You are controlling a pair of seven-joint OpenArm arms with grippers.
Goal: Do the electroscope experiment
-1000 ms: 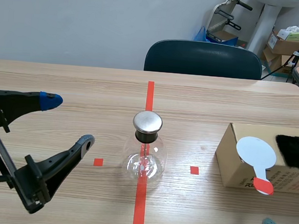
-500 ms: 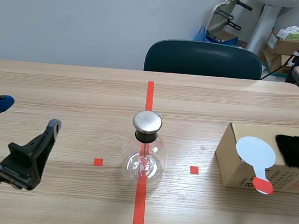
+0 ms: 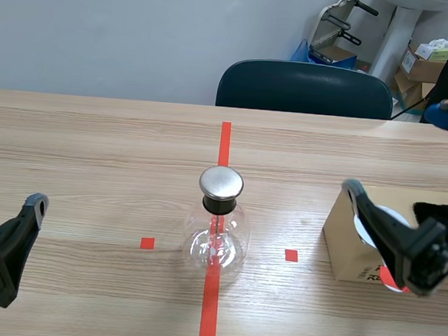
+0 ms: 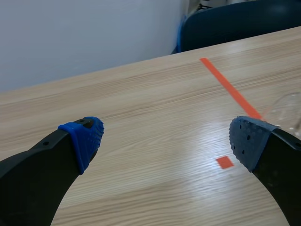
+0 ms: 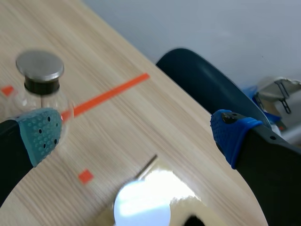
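The left gripper [image 4: 164,141] and right gripper [image 5: 136,134] both gape empty, the right seemingly above the brown cardboard box [image 3: 335,249], the clear silver-capped round glass flask [image 3: 218,237] standing mid-bench.

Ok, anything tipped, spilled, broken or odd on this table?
Nothing stands out. The glass flask stands upright on the tape line, metal cap seated. The white paddle lies on the cardboard box. Left end effector and right end effector are open, empty.
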